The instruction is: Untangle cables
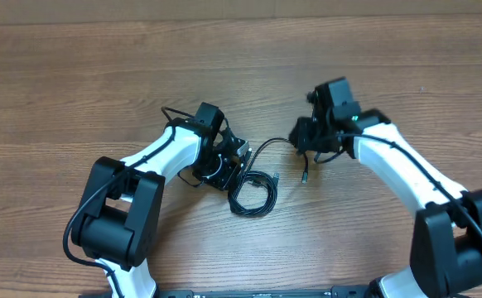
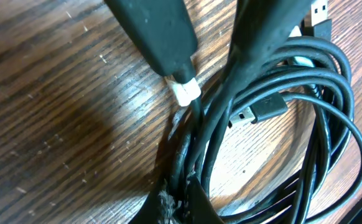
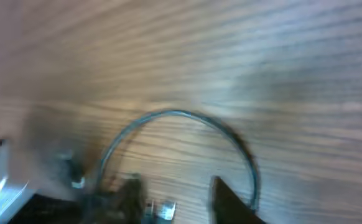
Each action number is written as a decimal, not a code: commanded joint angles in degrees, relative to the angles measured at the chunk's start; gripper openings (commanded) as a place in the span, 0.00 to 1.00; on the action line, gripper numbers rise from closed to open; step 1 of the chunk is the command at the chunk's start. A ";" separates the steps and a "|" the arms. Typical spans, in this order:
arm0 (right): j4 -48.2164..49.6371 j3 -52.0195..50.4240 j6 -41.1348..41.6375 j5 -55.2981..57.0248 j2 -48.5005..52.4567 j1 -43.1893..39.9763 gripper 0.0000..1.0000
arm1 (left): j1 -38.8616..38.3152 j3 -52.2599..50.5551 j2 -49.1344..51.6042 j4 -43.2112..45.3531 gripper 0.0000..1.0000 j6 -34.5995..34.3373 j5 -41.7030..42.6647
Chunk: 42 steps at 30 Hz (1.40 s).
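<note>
L claw [image 1: 231,162] pressed together on the cables [image 2: 212,130], pinning the coil to the table [image 1: 241,58] as my anchor | R claw [image 3: 178,193] looks spread, blurry, beside a loose loop, I reckon to pull it free | coil sits between arms, still knotted

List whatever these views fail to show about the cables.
Overhead: the left gripper covers where it meets the cables; strands too small to count.
Left wrist: the coil runs off the right and bottom edges.
Right wrist: motion blur smears the cable loop and silver plug.
</note>
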 commanded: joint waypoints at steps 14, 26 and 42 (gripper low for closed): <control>-6.71 -0.35 -4.26 -7.37 -1.68 6.45 0.37 | 7.43 -0.63 3.30 5.81 0.04 -5.35 1.31; 8.35 -7.15 16.41 -6.97 0.55 13.92 0.36 | 16.85 2.08 3.30 1.11 0.04 1.70 -2.75; 17.51 -7.15 29.51 -1.92 6.58 22.80 0.30 | 17.33 2.08 3.30 2.16 0.04 1.92 2.51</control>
